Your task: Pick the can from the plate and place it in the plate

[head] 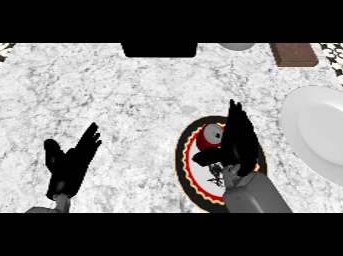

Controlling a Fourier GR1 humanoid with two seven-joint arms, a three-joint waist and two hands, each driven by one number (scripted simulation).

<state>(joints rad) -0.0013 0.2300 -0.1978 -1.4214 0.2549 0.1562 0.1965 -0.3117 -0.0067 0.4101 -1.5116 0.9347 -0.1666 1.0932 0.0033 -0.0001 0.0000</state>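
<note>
Two black hands come in from the near edge over a grey-white marbled stone tabletop (115,90). Nearest, at the lower left, the left hand (69,162) rests open with its fingers straight up, well apart from everything. To the right, the right hand (237,140) stands over a round dark plate with a red and yellow patterned rim (183,155); its fingers are straight and spread, holding nothing, with the thumb low toward the plate's middle. A small red can with a pale metal end (211,137) stands upright on that plate, just beside the right hand's fingers on their left; whether they touch I cannot tell. Its long axis seems to run straight up. Clearly the right hand is the nearer one, and I judge it must close leftward around the can. Farther right sits a plain smooth white plate (325,135), likely the goal. Beyond lies a brown block (294,53).
</note>
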